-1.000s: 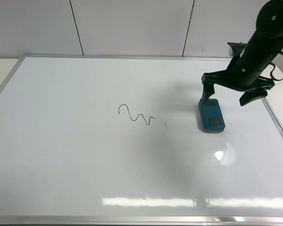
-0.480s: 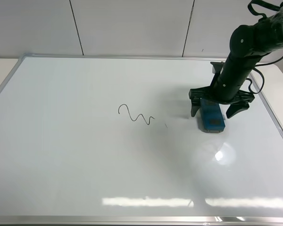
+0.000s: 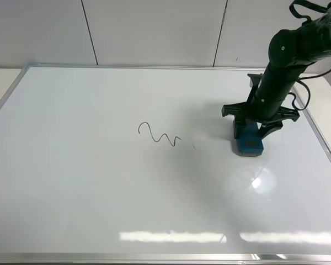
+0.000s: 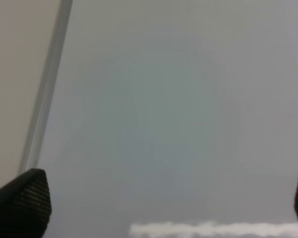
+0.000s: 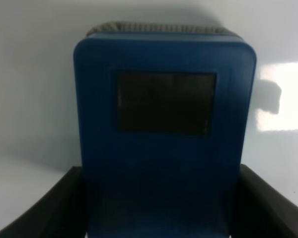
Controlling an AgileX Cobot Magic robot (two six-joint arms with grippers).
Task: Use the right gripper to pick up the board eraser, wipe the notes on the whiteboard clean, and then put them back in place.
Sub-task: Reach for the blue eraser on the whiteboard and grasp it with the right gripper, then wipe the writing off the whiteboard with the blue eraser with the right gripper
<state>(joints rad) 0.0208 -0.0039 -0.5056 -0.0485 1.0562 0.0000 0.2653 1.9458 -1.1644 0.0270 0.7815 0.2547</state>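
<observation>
**Right hand (image 3: 251, 130) closing in around the board eraser (image 3: 249, 143)**

Compared with half a second back, the fingers are pulling in from a wide straddle to hugging the eraser on both sides. The eraser itself isn't shifting. It's lying flat in the right-hand part of the whiteboard (image 3: 71, 182), not far from the right frame edge.

In the right wrist view the black fingers (image 5: 49, 213) are sitting flush against both long sides of the blue block with no gap showing. So I'm calling the hand clamped on the eraser, though the block is resting on the surface and not lifting yet.

Now the bit the next move is hanging on. The eraser's long axis is running roughly top-to-bottom in the overhead frame. The notes (image 3: 159, 136) are lying well off to its left, around centre-left of the frame. A tiny dash (image 3: 194, 147) is sitting between the squiggle and the eraser. So I'm guessing the sweep will be heading leftward with the eraser travelling broadside-on, which should be giving it the widest swipe.

The left hand (image 4: 161, 203) is hanging with its fingers wide apart over a bare stretch of board beside a frame edge. It isn't showing in the overhead view at all, so the right one is clearly the nearer.
</observation>
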